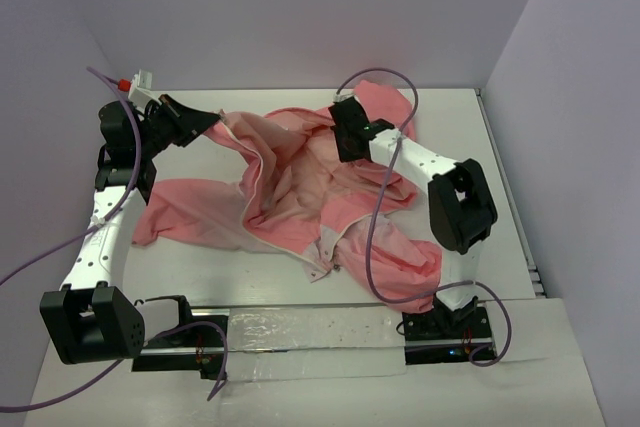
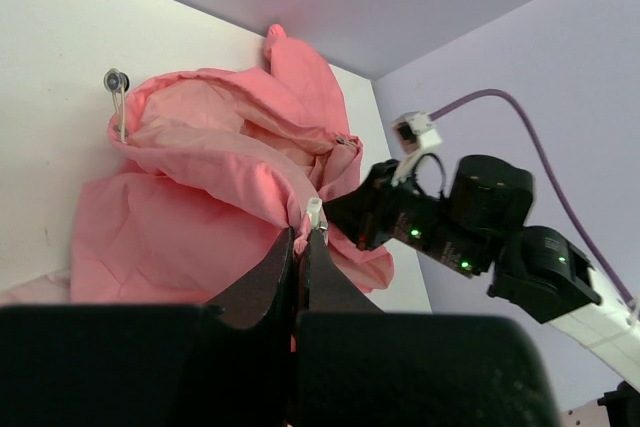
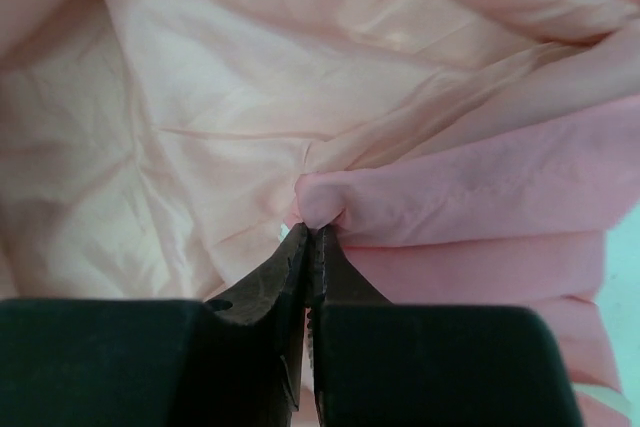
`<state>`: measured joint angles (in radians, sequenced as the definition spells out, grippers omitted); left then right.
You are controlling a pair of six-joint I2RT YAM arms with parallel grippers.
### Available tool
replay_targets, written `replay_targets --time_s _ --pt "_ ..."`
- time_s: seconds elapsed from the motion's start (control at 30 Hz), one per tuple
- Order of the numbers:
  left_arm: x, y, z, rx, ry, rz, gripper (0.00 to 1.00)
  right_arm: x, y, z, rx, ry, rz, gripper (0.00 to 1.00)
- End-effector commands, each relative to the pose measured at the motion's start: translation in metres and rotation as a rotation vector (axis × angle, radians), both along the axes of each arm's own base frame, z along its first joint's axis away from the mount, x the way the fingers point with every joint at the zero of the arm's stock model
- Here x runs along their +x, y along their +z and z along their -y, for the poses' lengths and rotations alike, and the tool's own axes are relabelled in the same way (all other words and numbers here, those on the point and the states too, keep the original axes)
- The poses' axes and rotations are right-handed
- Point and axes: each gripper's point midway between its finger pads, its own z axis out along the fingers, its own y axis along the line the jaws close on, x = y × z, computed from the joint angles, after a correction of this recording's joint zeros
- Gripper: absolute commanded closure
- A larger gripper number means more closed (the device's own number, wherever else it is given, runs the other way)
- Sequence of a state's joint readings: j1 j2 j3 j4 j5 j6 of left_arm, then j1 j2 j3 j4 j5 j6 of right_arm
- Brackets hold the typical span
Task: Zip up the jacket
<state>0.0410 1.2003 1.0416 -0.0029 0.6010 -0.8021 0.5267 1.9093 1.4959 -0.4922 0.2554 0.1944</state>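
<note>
The salmon-pink jacket lies rumpled across the middle of the table, its paler lining turned up. My left gripper is shut on a fold of the jacket's front edge at the back left and holds it lifted; a light zipper piece shows at the fingertips in the left wrist view. My right gripper is shut on a pinch of jacket fabric near the jacket's upper middle, seen in the right wrist view. A metal drawstring eyelet shows at the hood edge.
The white table is boxed in by lilac walls at the back and sides. Purple cables trail over the jacket and off the left. A mounting rail runs along the near edge.
</note>
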Motion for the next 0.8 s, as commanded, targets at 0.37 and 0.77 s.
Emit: replay_targets --time_s 0.37,0.77 --pt "-0.006 0.019 0.008 0.005 -0.042 0.069 1.0 -0.011 0.124 0.0 0.457 0.019 0.299 0.99" --pt "-0.022 -0.017 0.104 -0.045 -0.168 0.001 1.0 -0.023 0.162 -0.013 0.958 -0.173 0.449 1.0"
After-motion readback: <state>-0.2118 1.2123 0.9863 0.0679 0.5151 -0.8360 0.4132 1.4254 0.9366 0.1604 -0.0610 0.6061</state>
